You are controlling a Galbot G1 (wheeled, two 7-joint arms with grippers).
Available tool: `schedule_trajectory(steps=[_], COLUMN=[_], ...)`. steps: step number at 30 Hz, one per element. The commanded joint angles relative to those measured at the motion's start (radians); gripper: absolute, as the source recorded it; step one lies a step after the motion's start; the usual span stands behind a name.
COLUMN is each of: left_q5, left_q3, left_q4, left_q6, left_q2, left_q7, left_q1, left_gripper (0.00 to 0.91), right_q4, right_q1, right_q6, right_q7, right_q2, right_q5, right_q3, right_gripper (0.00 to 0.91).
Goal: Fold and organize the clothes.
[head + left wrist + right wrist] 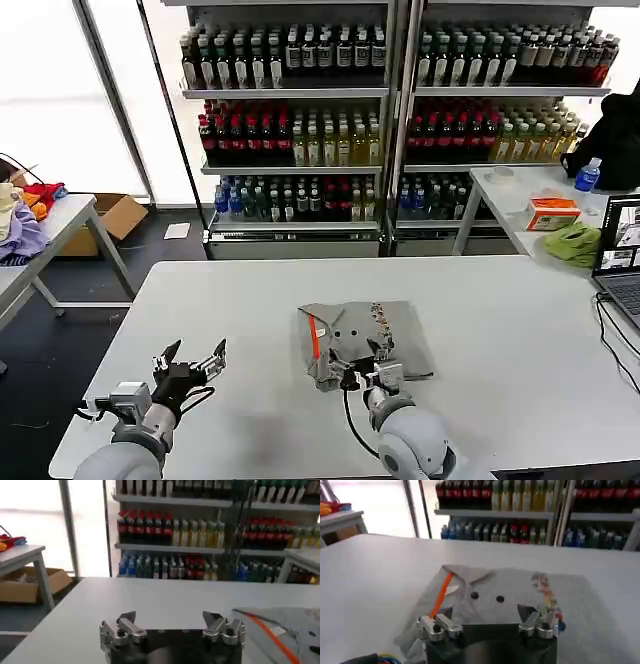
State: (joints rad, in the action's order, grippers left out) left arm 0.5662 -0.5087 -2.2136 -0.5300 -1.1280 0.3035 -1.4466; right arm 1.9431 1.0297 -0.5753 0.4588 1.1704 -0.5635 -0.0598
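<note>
A light grey shirt point(365, 335) lies folded into a rough square in the middle of the white table point(500, 330), with an orange-red strip at its collar and a multicoloured print along one side. In the right wrist view the shirt point(510, 592) shows two dark buttons near the collar. My right gripper point(355, 372) rests open at the shirt's near edge, its jaws point(485, 614) spread wide over the cloth with nothing held. My left gripper point(190, 358) stands open over bare table, well to the left of the shirt; between its fingers point(170, 617) there is nothing.
Shelves of drink bottles point(300, 120) stand behind the table. A side table at the right carries a lime-green cloth point(573, 243), an orange box point(552, 212) and a laptop point(620, 250). A table at the left holds purple and orange fabrics point(25, 215). A cardboard box point(110, 220) sits on the floor.
</note>
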Motion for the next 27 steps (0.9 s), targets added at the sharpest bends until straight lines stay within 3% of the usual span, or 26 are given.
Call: schedule_trajectory(steps=[1,5,12,27], left_q5=[-0.008,-0.102,-0.060,-0.057], left_q3=[-0.016,-0.014,-0.008,-0.021], left_q4=[-0.013,0.002,0.033,0.049], left_q6=[0.135,0.144,0.164,0.140], left_q2=[-0.058,-0.068,-0.044,-0.020], left_q7=[-0.022,-0.080,-0.057,-0.073], left_q1=[0.021,0.022,0.040,0.049], left_gripper=[0.907,0.907,0.907,0.907], right_q4=[0.198,0.192,0.163,0.161], right_q1=[0.073,0.158,0.240,0.233], right_q6=[-0.001,0.024,0.058,0.051], right_q7=[-0.020,-0.035,-0.031,-0.026], right_q2=[-0.046,-0.085,-0.090,-0.067], right_q5=[0.231,0.230,0.205,0.194], right_q3=[0.237,0.341,0.471,0.492], right_gripper=[0.907,0.907,0.907,0.907])
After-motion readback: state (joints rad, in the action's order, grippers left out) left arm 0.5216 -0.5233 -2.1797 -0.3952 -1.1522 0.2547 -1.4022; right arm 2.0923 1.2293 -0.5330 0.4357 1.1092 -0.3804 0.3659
